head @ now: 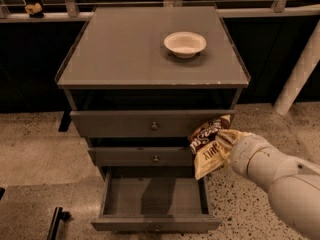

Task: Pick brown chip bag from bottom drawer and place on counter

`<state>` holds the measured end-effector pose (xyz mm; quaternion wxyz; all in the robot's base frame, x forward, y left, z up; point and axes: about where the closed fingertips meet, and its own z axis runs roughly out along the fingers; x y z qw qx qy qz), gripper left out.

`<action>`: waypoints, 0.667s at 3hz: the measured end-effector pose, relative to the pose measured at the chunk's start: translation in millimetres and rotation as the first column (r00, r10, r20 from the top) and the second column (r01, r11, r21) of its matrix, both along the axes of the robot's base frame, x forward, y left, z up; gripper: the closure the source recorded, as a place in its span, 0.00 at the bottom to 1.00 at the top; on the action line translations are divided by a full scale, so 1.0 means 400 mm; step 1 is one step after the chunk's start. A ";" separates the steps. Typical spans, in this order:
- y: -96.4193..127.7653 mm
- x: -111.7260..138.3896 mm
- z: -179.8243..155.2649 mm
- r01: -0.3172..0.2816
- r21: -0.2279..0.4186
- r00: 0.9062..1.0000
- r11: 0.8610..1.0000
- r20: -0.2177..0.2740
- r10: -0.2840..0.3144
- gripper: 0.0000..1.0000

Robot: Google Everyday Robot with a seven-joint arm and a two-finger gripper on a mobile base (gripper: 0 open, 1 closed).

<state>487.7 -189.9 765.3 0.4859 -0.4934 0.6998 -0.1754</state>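
The brown chip bag (207, 146), dark brown on top with white lettering and tan-yellow below, hangs in the air at the right front of the cabinet, level with the middle drawer. My gripper (220, 145) holds it at the end of my white arm, which comes in from the lower right. The bag hides most of the gripper. The bottom drawer (155, 223) stands pulled out below, and its tray shows nothing inside. The counter (120, 49) is the grey top of the cabinet, well above the bag.
A white bowl (185, 43) sits on the counter's right rear part. Two grey drawers with small knobs (154, 126) are pushed partly in above the open one. A white post (299, 74) stands at the right. Speckled floor surrounds the cabinet.
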 end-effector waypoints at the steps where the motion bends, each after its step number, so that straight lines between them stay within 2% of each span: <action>1: 0.038 -0.023 0.138 -0.043 -0.055 0.995 0.998 0.086 0.048 1.00; 2: 0.073 -0.022 0.247 -0.062 -0.079 0.980 0.995 0.183 0.075 1.00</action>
